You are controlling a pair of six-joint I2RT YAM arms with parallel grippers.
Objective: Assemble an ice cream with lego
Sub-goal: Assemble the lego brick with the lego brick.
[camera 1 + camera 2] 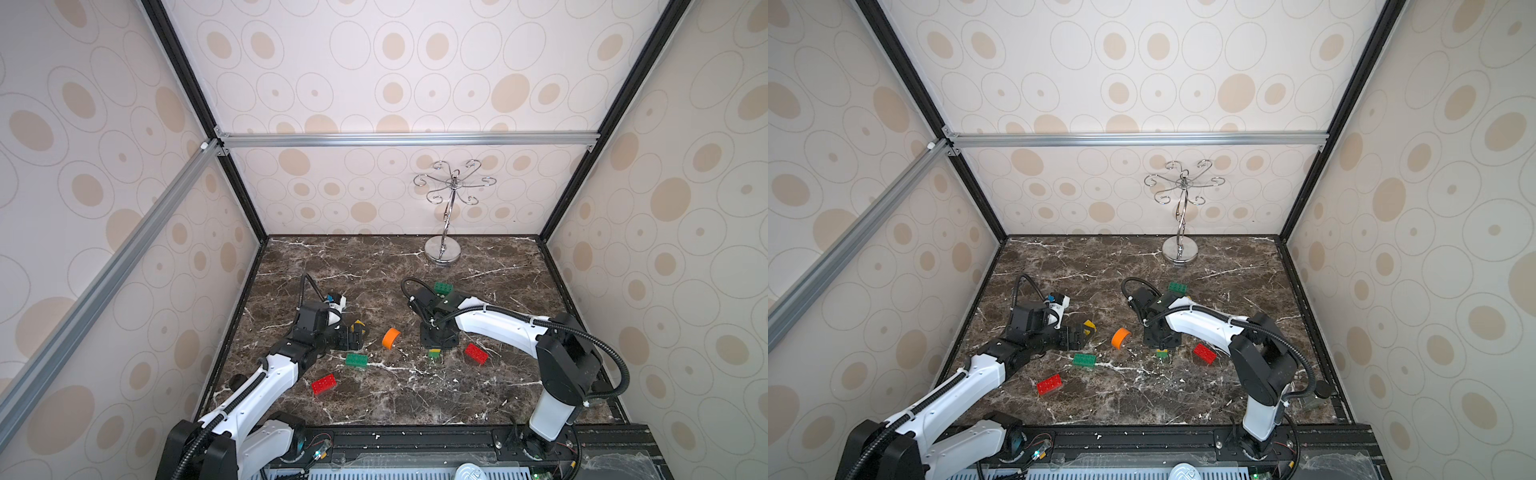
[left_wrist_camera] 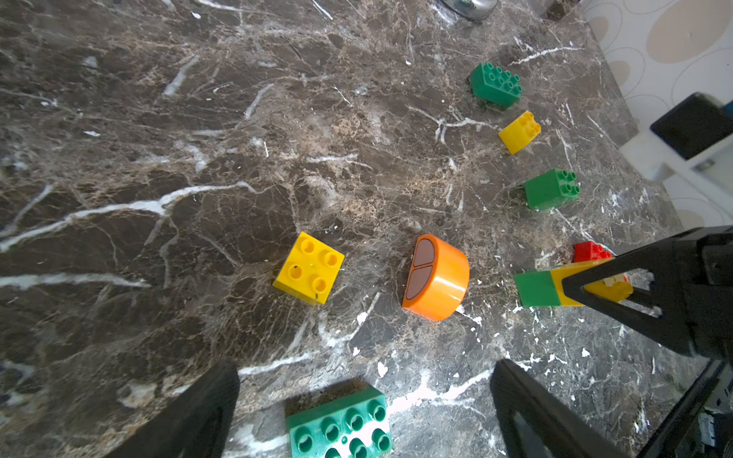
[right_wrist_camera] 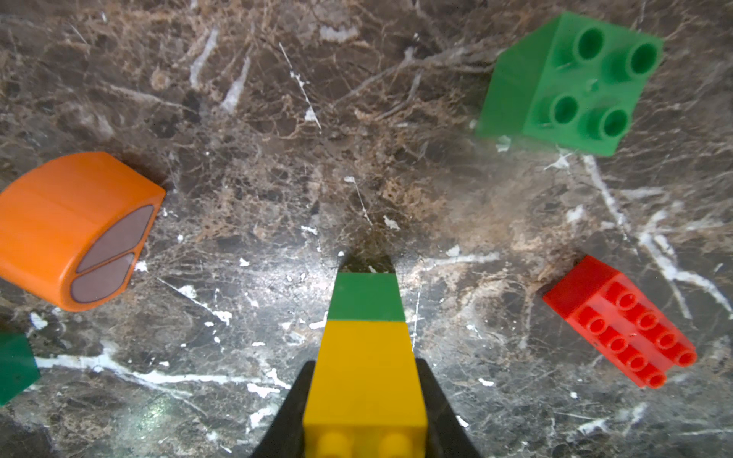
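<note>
Right wrist: right pincer [image 3: 365, 370] clamped on yellow-green stack [image 3: 367, 341] between orange dome [image 3: 67, 222] and red brick [image 3: 618, 321].

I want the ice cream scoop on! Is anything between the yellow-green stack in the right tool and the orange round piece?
Nothing visible does. Only bare marble table lies between the yellow-green stack, gripped by the right tool, and the orange round piece.

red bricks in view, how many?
2. One red brick lies by the left arm, toward the front. The second red brick lies close beside the right arm. The arms may hide more.
</note>
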